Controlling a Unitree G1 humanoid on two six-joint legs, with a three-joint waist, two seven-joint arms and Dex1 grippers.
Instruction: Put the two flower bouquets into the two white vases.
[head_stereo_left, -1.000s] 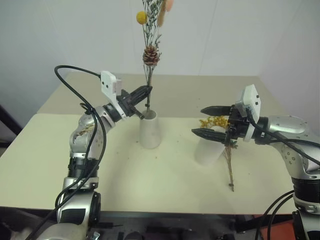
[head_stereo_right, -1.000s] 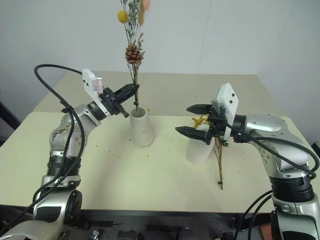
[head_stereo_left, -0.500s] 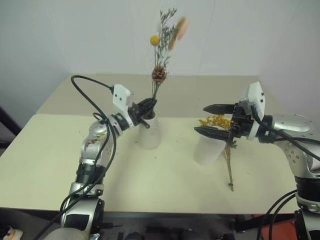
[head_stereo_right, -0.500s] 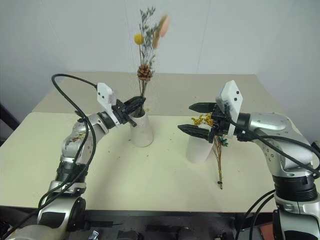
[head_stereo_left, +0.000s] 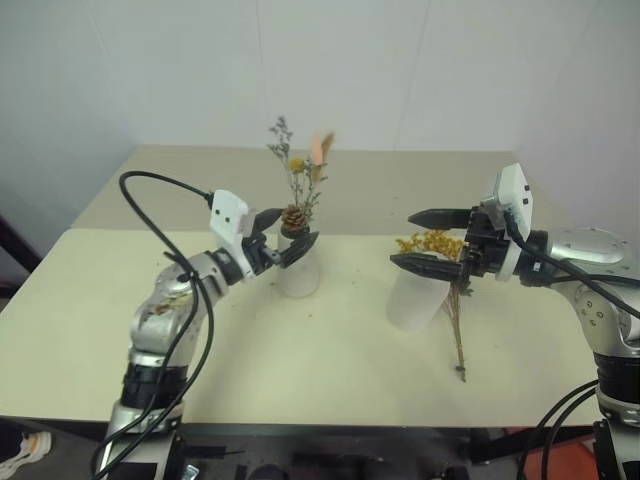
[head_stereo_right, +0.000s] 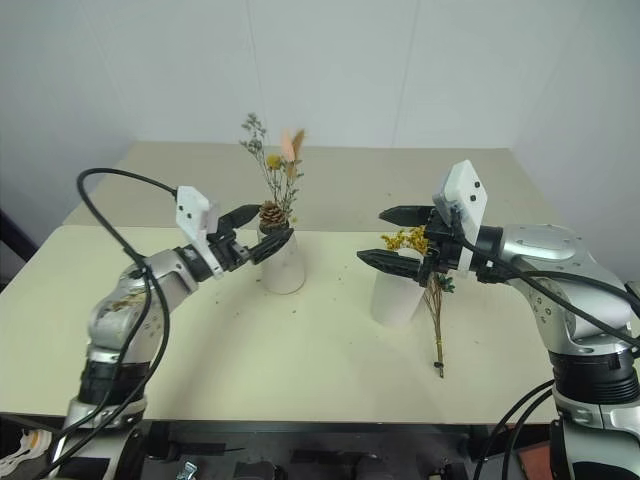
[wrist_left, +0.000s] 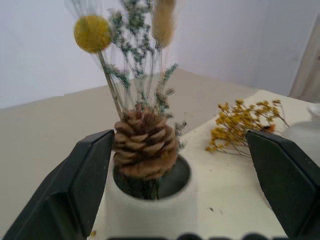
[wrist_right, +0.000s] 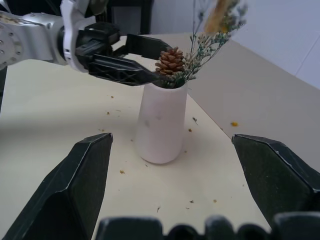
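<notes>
Slim bouquet standing in the cone vase, both grippers spread and empty.

Our left gripper (head_stereo_left: 285, 232) has its fingers apart, one on each side of the cone vase's (head_stereo_left: 299, 270) mouth, holding nothing; in the left wrist view we see the pine cone (wrist_left: 145, 144) of the slim bouquet (head_stereo_left: 298, 185) sitting right at the rim between the fingers, touching neither. The bouquet stands upright in the cone vase. Our right gripper (head_stereo_left: 430, 238) is also spread wide and empty, hovering to the right of the cone vase, just above the round vase (head_stereo_left: 415, 296). The yellow bouquet (head_stereo_left: 447, 290) lies on the table (head_stereo_left: 320, 360) beside the round vase, on the side away from the cone vase, with its blossoms up against the round vase's top and its stems trailing toward the table's near edge.
</notes>
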